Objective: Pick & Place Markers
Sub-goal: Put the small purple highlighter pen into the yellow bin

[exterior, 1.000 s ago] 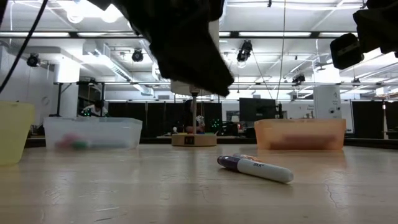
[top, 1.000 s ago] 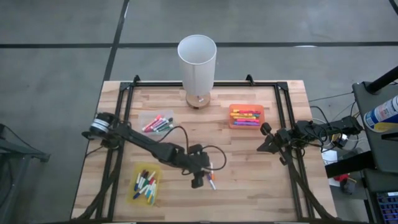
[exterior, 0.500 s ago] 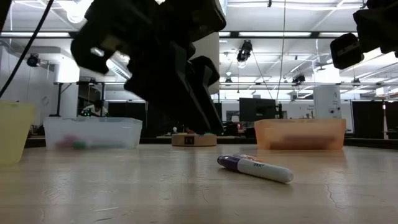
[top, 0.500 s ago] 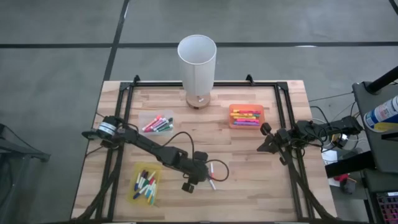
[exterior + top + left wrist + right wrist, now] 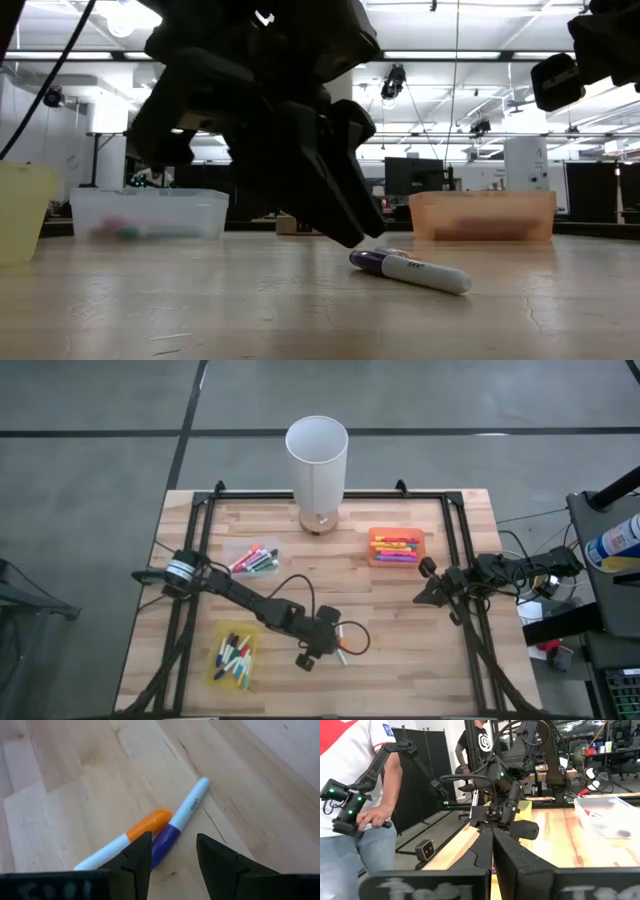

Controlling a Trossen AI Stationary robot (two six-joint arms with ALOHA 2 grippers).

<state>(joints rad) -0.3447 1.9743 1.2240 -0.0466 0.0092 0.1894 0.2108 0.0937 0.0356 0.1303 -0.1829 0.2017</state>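
Two loose markers lie touching at an angle on the bare wood near the table's near middle: a purple-capped white one (image 5: 181, 817) and an orange-capped white one (image 5: 125, 837). They show small in the high view (image 5: 342, 651), and the purple one shows in the low view (image 5: 410, 270). My left gripper (image 5: 172, 857) is open and low over them (image 5: 322, 644), a finger on either side of the purple cap, apart from it. My right gripper (image 5: 493, 851) is shut and waits at the table's right side (image 5: 427, 588). More markers lie in three trays.
A yellow tray (image 5: 233, 656) of markers sits near the near-left corner, a clear tray (image 5: 253, 557) on the left, and an orange tray (image 5: 395, 546) on the far right. A tall white cylinder (image 5: 317, 460) stands at the far edge. A person (image 5: 355, 795) stands beyond the table.
My left gripper has come down from above the table to just over the two loose markers, and has tipped so that its fingers slant down at them. The markers have stayed where they were.
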